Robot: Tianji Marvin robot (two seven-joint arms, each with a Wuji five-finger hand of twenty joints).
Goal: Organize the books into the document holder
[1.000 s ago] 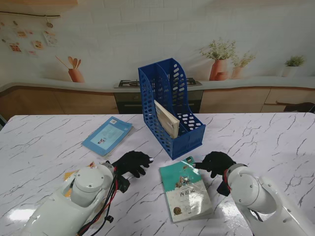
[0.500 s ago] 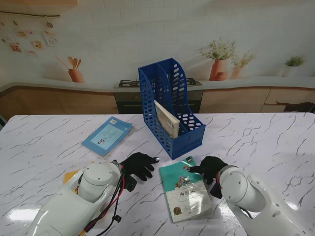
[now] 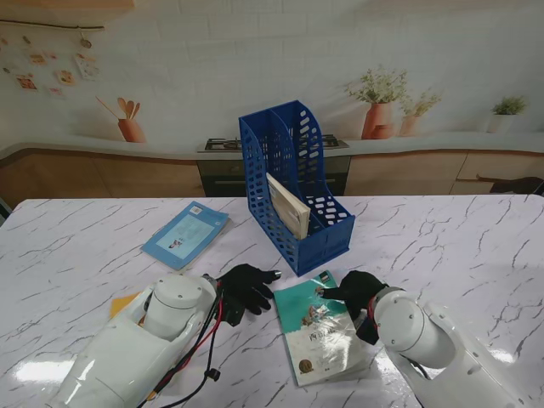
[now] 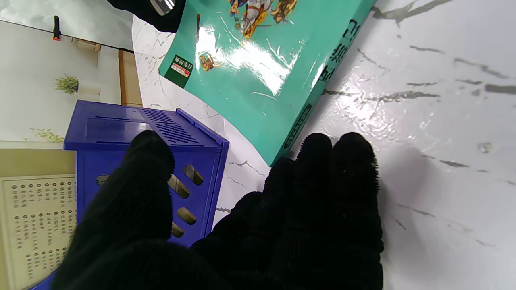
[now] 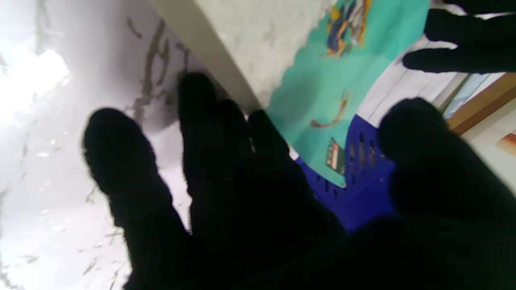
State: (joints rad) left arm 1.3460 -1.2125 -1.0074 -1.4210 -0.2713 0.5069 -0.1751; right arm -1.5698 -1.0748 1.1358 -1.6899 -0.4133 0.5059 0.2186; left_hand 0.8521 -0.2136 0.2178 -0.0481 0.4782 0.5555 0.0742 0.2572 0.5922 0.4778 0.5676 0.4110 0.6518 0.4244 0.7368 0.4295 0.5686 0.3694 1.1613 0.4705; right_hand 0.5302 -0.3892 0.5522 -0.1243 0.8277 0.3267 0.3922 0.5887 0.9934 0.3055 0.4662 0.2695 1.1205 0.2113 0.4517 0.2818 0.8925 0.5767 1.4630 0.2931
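A teal book (image 3: pixel 321 333) lies on the marble table near me, between my two hands. My left hand (image 3: pixel 246 289) is open, its fingertips (image 4: pixel 322 161) at the book's (image 4: pixel 258 80) spine edge. My right hand (image 3: pixel 353 293) is open too: its fingers (image 5: pixel 225 133) press against the book's page edge (image 5: pixel 258 44), which sits slightly raised, and the thumb hovers over the cover (image 5: pixel 342 72). The blue document holder (image 3: pixel 293 183) stands farther from me with one book (image 3: pixel 289 206) leaning inside. A light blue book (image 3: pixel 185 235) lies flat to the left.
An orange item (image 3: pixel 124 303) pokes out from under my left arm. The holder (image 4: pixel 149 133) stands close beyond the teal book's far corner. The table's far edge runs behind the holder, with a kitchen backdrop past it.
Both hands have moved inward onto the teal book's opposite edges. The book's right edge has lifted slightly off the table.
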